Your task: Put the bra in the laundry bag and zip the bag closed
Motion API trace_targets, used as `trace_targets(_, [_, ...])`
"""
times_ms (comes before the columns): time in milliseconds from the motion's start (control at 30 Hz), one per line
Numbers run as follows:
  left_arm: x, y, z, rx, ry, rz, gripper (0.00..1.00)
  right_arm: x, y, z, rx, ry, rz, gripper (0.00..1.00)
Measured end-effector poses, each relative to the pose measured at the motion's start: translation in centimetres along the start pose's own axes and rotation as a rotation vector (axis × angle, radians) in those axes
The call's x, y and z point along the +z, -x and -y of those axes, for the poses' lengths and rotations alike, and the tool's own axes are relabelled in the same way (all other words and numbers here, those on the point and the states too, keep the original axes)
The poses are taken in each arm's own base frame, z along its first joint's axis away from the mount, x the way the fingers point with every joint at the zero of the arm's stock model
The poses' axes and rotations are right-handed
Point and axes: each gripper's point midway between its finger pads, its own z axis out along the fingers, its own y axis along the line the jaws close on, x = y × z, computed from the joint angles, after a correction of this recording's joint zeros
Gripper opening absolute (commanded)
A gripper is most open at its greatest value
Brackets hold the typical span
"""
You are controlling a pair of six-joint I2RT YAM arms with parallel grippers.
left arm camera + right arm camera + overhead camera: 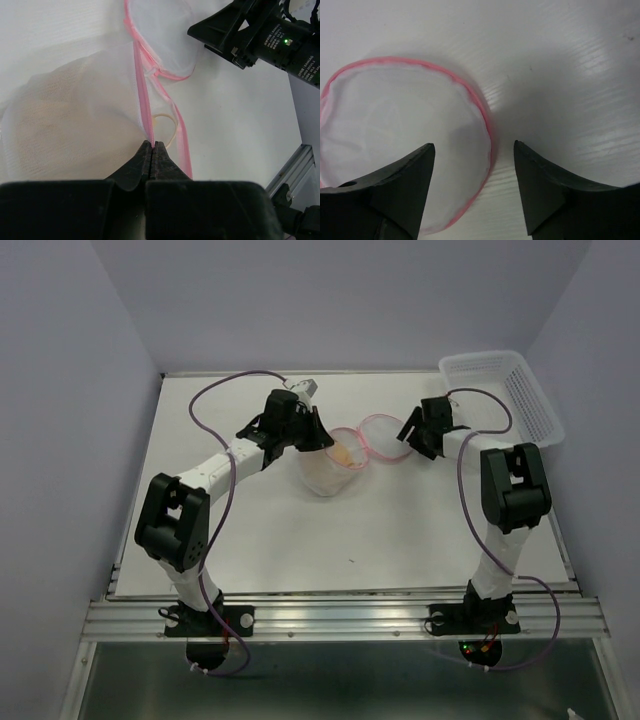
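Note:
The laundry bag [322, 475] stands at the table's middle, a white mesh pouch with a pink zipper band [142, 90]. Its round lid flap [385, 438] lies open to the right. The peach bra [343, 454] sits inside the pouch and shows through the mesh in the left wrist view [60, 125]. My left gripper [320, 438] is shut on the pink zipper band at the pouch's rim [153, 144]. My right gripper [408, 430] is open over the flap's right rim [474, 145], holding nothing. The flap [395, 120] lies flat under it.
A rigid white slotted plastic basket [503, 392] stands at the table's back right corner. The right arm's wrist [270, 35] is close beyond the flap in the left wrist view. The table's front edge rail [340, 615] runs along the bottom.

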Motion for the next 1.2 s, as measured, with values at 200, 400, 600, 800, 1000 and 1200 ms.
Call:
trace_targets(200, [0.0,0.0,0.1,0.009,-0.010,-0.002,0.00,1.2,0.3,-0.7,0.000,0.011,0.001,0.50])
trace_targets(400, [0.0,-0.1,0.2,0.014,-0.015,-0.004,0.00,1.7,0.2,-0.5,-0.015,0.005,-0.004,0.05])
trace_targets(600, [0.0,-0.1,0.2,0.017,-0.015,-0.004,0.00,1.8,0.4,-0.1,-0.050,-0.010,0.008,0.01])
trace_targets(800, [0.0,-0.1,0.2,0.018,-0.017,-0.005,0.00,-0.6,2.0,0.1,-0.207,-0.039,0.103,0.01])
trace_targets(1000, [0.4,0.3,0.4,0.010,-0.023,-0.003,0.00,-8.1,8.3,-4.6,-0.366,0.033,0.352,0.01])
trace_targets(1200, [1.7,0.7,0.4,-0.015,-0.031,-0.005,0.00,-16.2,12.0,-9.2,-0.535,0.117,0.577,0.01])
